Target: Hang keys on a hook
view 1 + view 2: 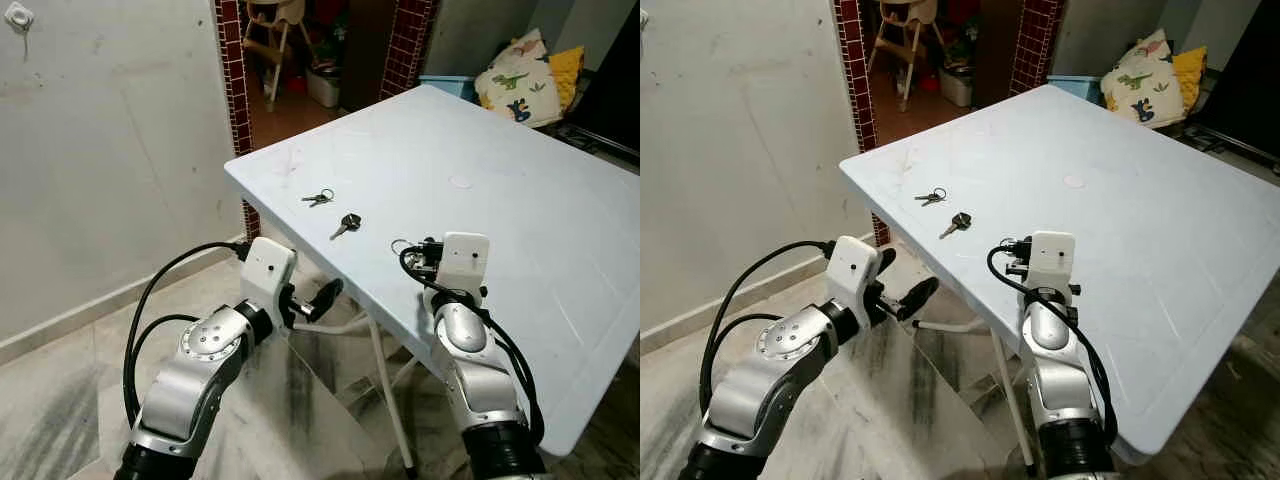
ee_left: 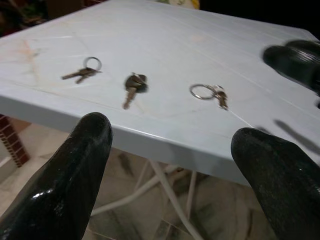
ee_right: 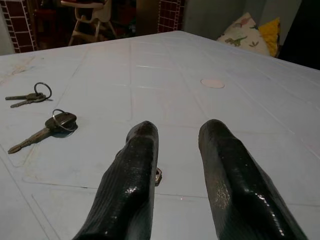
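Three sets of keys lie near the front-left edge of a white table [image 1: 500,180]: a pair of keys on a ring [image 1: 318,197], a black-headed key [image 1: 347,224], and a small key on a ring [image 1: 400,246]. My right gripper [image 3: 179,129] rests low over the table, open, and that third key [image 3: 158,175] peeks out beside one finger. My left gripper [image 1: 905,275] hangs open just off the table's edge and above it, pointing at the keys. A white hook [image 1: 18,17] is fixed high on the wall to the left.
The grey wall [image 1: 110,150] stands left of the table, with marble floor [image 1: 60,400] below. Behind the table is a doorway with red-tiled pillars [image 1: 235,80] and a high chair [image 1: 270,30]. Cushions [image 1: 520,75] lie at the back right. White table legs [image 1: 385,390] stand between my arms.
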Motion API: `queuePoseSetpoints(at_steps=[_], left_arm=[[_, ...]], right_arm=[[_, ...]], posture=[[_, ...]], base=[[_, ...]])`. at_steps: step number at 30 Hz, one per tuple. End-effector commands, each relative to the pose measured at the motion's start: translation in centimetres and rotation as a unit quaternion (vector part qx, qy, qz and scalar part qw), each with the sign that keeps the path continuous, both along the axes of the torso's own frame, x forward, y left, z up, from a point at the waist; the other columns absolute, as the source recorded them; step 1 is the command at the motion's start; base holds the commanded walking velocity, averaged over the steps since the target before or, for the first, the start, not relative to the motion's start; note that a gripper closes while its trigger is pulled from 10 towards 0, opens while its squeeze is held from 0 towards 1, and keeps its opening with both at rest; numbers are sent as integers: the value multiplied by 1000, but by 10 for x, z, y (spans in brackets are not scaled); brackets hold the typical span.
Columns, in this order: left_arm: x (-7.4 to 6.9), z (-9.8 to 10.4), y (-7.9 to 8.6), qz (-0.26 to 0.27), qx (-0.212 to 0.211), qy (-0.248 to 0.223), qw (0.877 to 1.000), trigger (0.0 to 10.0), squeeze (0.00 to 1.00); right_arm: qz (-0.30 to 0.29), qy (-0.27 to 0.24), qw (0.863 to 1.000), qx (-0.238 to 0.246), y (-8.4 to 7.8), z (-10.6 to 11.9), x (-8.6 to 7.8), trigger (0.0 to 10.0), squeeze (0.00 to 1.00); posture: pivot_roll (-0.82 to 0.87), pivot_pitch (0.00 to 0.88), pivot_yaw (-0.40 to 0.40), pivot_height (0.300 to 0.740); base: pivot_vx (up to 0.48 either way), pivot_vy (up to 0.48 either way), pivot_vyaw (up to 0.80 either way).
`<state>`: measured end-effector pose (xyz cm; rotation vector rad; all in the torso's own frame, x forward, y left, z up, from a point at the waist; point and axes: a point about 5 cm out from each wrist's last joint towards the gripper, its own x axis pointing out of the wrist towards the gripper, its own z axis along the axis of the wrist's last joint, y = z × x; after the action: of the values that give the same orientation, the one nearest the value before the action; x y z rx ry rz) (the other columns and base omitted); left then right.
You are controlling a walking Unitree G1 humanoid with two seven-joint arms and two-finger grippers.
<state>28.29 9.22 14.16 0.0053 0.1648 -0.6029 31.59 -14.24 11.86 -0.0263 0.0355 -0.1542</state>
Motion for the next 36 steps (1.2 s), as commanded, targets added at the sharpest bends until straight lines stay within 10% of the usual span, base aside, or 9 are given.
queuePoseSetpoints(at_steps=[1,9,12,36], left_arm=[[4,3,1,9,-3,-5,1000,10000,0],[12,2,14,59,-20,11,998,10000,0],[13,1,16,67,-22,12,997,10000,0],[13,0,12,51,-38,18,998,10000,0]], right_arm=[[-11,0,1000,4,-5,4,-2,10000,1000],[-12,10,1000,5,-9,5,-4,10000,945],[-11,11,1000,6,-9,7,-4,10000,51],[4,-21,999,-45,-26,19,-31,10000,0]], posture=[[119,0,-16,740],[114,0,-21,740],[115,0,-23,740],[92,0,-20,740]], base=[[0,0,0],[0,0,0],[0,0,0],[158,0,0]])
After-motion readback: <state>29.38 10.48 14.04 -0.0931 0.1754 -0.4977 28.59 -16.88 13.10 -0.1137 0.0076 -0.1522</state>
